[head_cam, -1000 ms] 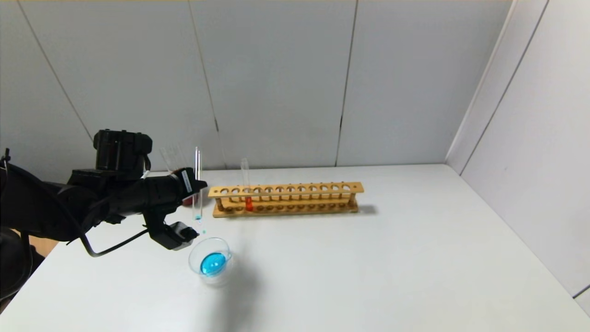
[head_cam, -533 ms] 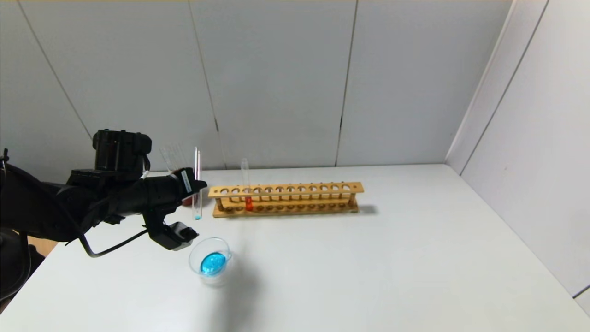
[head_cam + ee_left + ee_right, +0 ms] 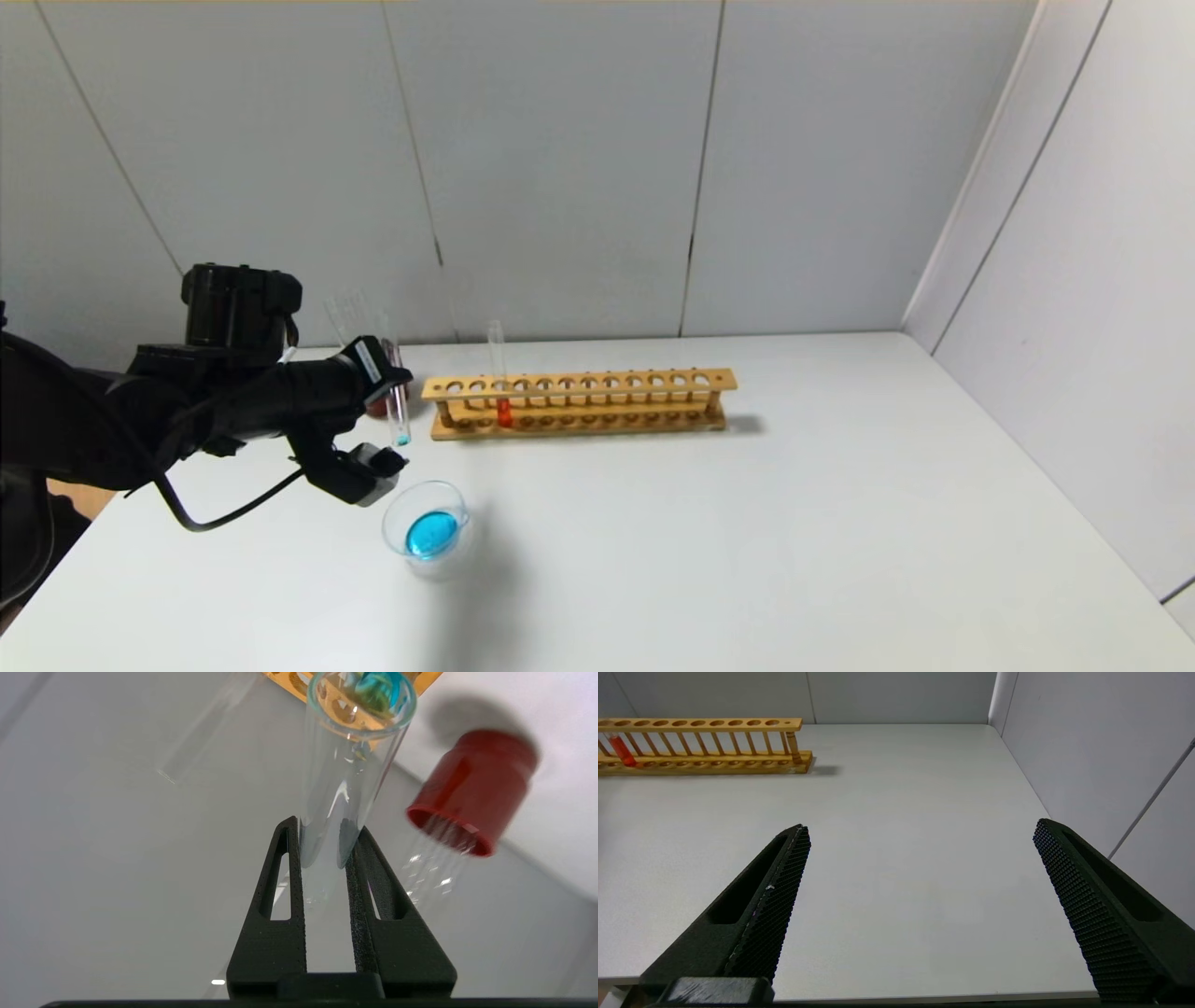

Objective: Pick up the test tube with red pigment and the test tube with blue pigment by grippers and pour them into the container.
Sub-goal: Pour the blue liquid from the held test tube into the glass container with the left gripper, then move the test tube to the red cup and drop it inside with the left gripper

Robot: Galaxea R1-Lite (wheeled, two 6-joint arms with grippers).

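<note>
My left gripper (image 3: 396, 375) is shut on the test tube with blue pigment (image 3: 400, 415), held near upright above the table, behind and left of the container. Only a trace of teal liquid sits at its rounded end. In the left wrist view the fingers (image 3: 285, 858) pinch the clear tube (image 3: 348, 774). The container (image 3: 427, 527), a low clear beaker, holds a pool of blue liquid. The test tube with red pigment (image 3: 501, 392) stands in the wooden rack (image 3: 579, 403), also seen as the red tube (image 3: 620, 749). My right gripper (image 3: 920, 830) stands open over the table's near edge.
A dark red cup (image 3: 472, 788) with clear tubes (image 3: 350, 317) stands just behind my left gripper. The rack (image 3: 700, 746) runs along the back middle of the white table (image 3: 747, 541). Grey walls close the back and right side.
The left gripper has shifted slightly left and turned, so the tube's upper part now tilts and shows shorter. The drops falling under the tube a second ago are gone.
</note>
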